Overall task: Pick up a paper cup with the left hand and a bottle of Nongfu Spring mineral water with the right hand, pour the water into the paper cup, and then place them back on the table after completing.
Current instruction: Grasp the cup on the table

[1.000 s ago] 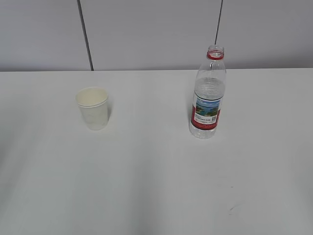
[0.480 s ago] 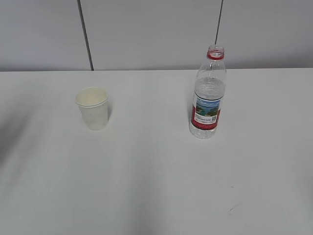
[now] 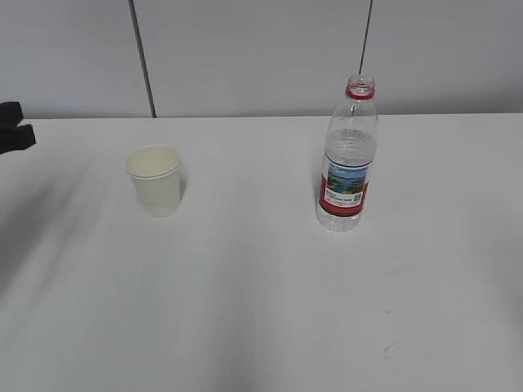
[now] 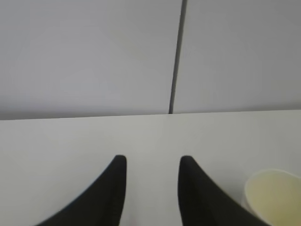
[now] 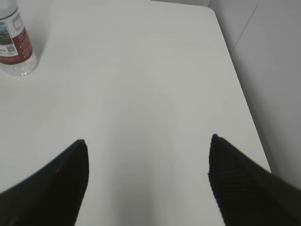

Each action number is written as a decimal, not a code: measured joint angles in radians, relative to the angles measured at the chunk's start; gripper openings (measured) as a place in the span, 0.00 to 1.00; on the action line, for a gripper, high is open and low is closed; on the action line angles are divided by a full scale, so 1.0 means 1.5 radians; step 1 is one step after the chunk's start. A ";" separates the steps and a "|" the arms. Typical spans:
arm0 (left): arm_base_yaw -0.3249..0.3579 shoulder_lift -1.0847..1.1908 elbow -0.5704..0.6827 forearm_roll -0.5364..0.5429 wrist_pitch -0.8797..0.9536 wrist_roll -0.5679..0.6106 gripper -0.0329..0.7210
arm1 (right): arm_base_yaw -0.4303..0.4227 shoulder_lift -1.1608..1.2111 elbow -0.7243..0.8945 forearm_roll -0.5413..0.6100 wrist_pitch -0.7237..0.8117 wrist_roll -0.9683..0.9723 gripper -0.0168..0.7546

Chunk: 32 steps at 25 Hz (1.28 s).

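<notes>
Left hand (image 4: 150, 162) empty, part open, cup (image 3: 154, 180) off to its right on tabletop (image 3: 261, 310); right hand (image 5: 148, 146) wide open, bottle (image 3: 347, 159) far left; I'd centre each before closing.

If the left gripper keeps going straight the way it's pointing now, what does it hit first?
Probably nothing on the table: the left gripper points over bare tabletop toward the wall. The cup sits off to its right, outside that line, though depth is hard to judge.
</notes>
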 joint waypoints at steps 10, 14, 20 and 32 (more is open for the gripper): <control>0.000 0.084 0.060 0.027 -0.157 -0.011 0.36 | 0.000 0.309 0.007 0.019 -0.473 0.000 0.78; 0.000 0.100 0.091 0.030 -0.213 -0.011 0.36 | 0.000 0.411 0.046 0.019 -0.679 0.012 0.78; 0.000 0.100 0.129 0.034 -0.234 -0.011 0.36 | 0.000 0.521 0.101 0.019 -0.869 0.042 0.78; 0.000 0.134 0.157 0.142 -0.309 -0.011 0.36 | 0.000 0.727 0.148 -0.005 -1.130 0.089 0.78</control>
